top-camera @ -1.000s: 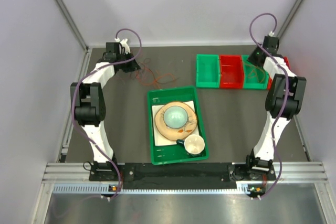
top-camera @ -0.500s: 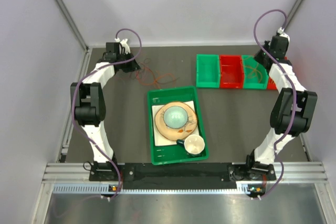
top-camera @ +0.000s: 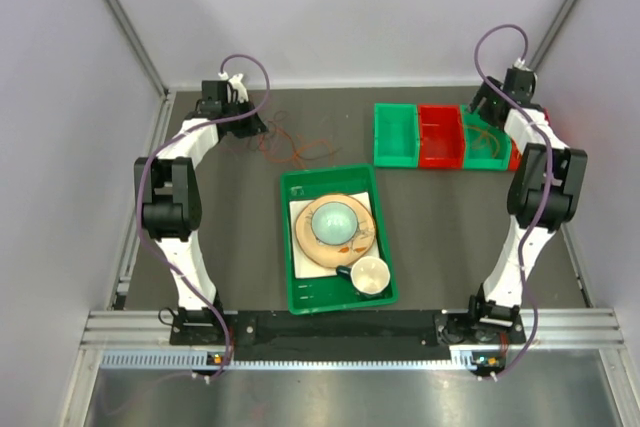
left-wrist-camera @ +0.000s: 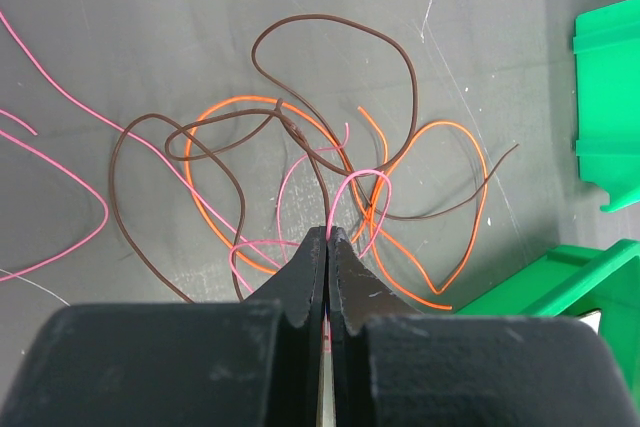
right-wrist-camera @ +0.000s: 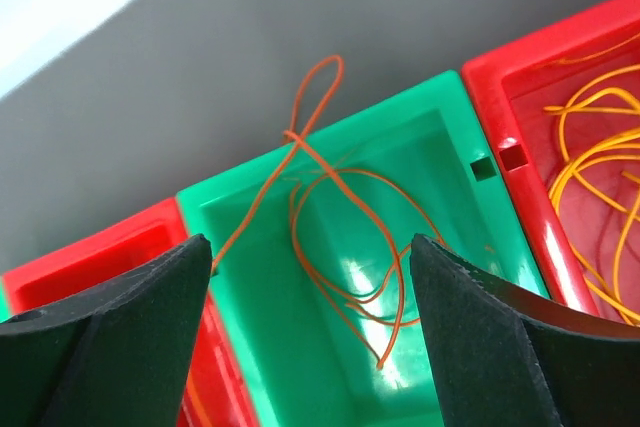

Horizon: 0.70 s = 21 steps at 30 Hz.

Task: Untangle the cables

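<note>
Pinching a thin pink wire right at its tips, the left gripper has its jaws pressed together. Just ahead sprawls the tangle of brown and orange wires. The right gripper hangs spread wide above a green plastic bin, an orange wire lying inside. This looks like the sorting step. Next, the pink strand needs a slow draw clear of those loops.
</note>
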Tool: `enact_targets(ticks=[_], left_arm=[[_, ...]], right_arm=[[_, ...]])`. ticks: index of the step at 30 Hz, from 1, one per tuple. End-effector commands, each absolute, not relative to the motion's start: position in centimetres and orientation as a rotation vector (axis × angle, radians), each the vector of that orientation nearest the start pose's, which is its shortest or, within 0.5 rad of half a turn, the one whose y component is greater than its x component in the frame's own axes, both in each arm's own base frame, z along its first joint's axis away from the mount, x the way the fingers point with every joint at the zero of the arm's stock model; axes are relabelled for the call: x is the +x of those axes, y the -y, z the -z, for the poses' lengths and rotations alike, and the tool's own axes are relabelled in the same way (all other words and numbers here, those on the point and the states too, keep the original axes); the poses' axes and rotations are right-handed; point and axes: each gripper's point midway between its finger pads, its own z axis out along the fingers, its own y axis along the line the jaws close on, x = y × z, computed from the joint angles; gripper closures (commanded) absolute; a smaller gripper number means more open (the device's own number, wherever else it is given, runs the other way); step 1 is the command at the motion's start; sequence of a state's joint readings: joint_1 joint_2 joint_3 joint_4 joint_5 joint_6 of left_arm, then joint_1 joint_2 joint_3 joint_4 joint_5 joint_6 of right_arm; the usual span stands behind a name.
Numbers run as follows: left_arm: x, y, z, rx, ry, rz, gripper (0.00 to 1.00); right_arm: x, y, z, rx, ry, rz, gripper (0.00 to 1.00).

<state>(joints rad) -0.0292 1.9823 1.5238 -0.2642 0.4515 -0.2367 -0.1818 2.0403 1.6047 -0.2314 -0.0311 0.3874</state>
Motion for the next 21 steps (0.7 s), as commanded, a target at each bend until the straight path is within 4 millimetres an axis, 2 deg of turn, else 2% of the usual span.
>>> enact_targets(ticks=[1, 5, 14, 21], left_arm=[[52.4, 10.2, -13.6, 0.031, -2.246, 0.644, 1.00], [52.5, 10.2, -13.5, 0.034, -2.247, 0.638, 1.00], [52.5, 10.1, -13.2, 0.034, -2.255, 0.634, 1.00], [52.4, 10.1, -13.0, 0.034, -2.259, 0.633, 1.00]], right_arm=[[56.6, 8.8, -12.6, 0.621, -2.125, -0.136, 0.21], [56.9, 8.7, -11.9, 0.635, -2.126, -0.148, 0.21], [56.9, 9.0, -11.4, 0.655, -2.118, -0.143, 0.32], [57.6, 9.3, -11.1, 0.657, -2.103, -0.137, 0.32]])
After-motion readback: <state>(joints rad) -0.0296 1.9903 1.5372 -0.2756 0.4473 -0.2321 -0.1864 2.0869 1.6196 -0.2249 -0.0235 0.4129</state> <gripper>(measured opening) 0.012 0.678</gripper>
